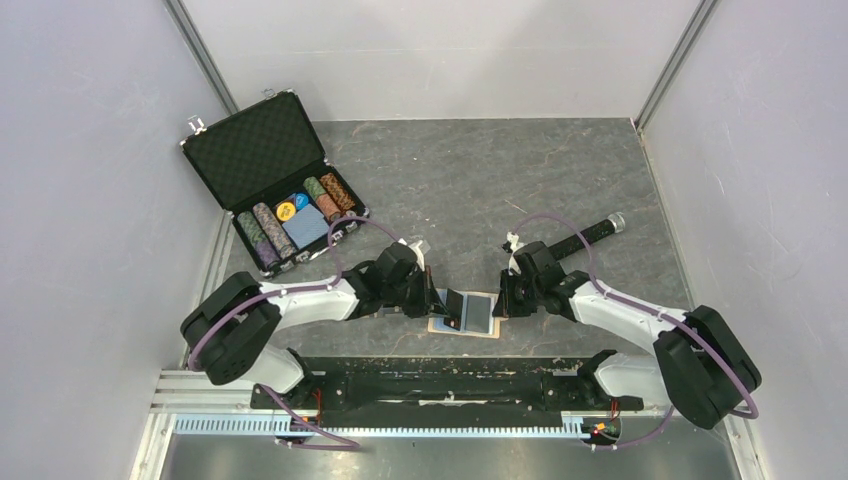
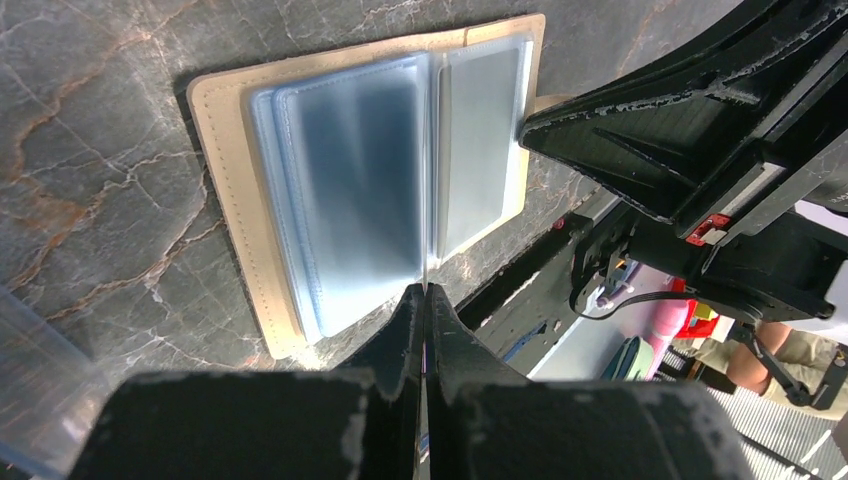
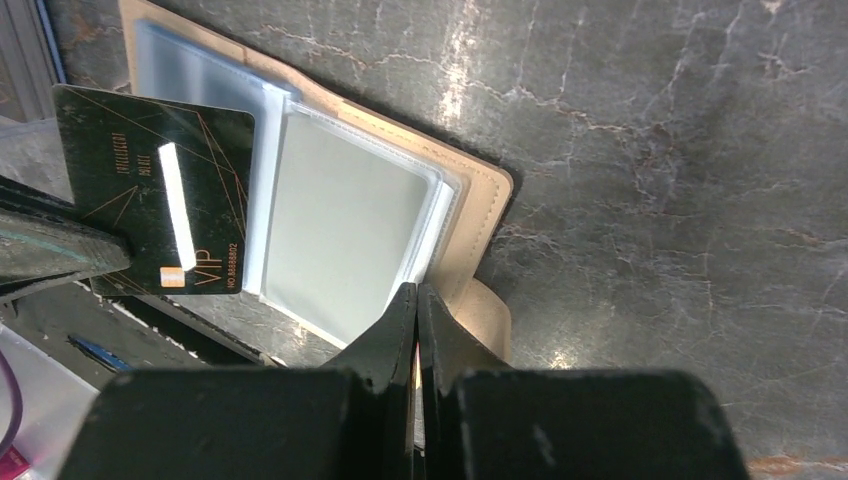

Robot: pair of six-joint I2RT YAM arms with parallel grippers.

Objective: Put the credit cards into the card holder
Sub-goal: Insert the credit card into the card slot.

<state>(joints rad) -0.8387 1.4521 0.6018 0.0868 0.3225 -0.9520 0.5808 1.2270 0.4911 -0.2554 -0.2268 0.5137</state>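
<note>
Right gripper [image 3: 416, 292] was found closed, seemingly on a sleeve edge of the open holder [image 3: 489, 203] lying flat, the black card [image 3: 150, 200] being clamped in the left gripper [image 2: 425, 292] just over it; insertion was judged pending, requiring alignment with a pocket mouth.
</note>
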